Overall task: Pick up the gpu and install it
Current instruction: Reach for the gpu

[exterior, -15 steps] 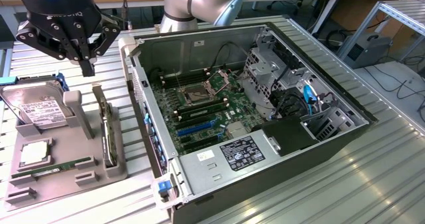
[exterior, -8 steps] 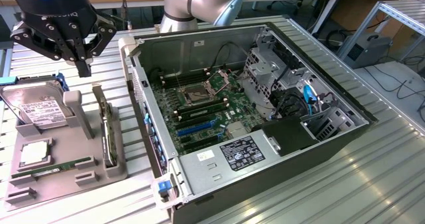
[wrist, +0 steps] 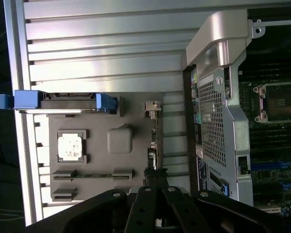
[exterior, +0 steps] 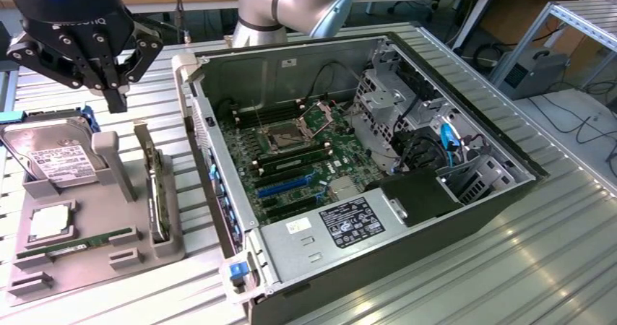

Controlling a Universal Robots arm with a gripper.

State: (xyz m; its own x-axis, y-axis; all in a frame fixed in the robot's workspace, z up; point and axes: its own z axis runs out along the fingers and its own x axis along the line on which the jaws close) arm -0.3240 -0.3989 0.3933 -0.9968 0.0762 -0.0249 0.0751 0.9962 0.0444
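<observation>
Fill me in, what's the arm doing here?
The arm's gripper is shut and empty. It hangs above the gray parts holder, on the exterior view's left of the open computer case. The graphics card stands on edge in its holder slot, roughly under the gripper, and is not picked up yet. A hard drive sits in the holder too.

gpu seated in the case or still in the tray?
Out: the gpu stands on edge in a slot of the grey tray, beside the open case; the shut fingers hang above the tray, holding nothing.
</observation>
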